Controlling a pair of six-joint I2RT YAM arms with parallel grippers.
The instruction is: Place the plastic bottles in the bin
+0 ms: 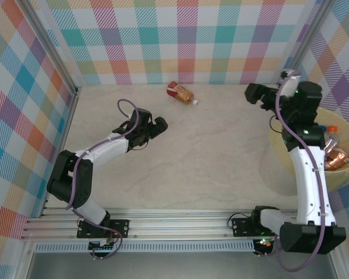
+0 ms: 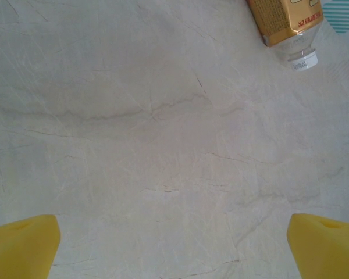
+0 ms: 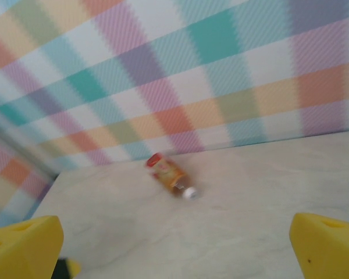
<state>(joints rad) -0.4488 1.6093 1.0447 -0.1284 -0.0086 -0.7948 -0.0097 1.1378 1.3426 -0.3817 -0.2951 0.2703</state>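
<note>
One plastic bottle [image 1: 180,93] with an orange and red label and a white cap lies on its side near the back wall. In the left wrist view the bottle [image 2: 285,23] sits at the top right, far ahead of my left gripper [image 2: 174,250], which is open over bare table. My left gripper [image 1: 160,125] is left of and nearer than the bottle. My right gripper [image 1: 252,93] hovers open to the bottle's right; its wrist view has the bottle [image 3: 171,174] ahead between wide yellow fingertips [image 3: 23,247]. The pale-yellow bin [image 1: 344,177] holds a few bottles [image 1: 336,157].
Plaid walls close in the table on the left, back and right. The right arm [image 1: 305,168] rises in front of the bin and hides part of it. A metal rail [image 1: 174,224] runs along the near edge.
</note>
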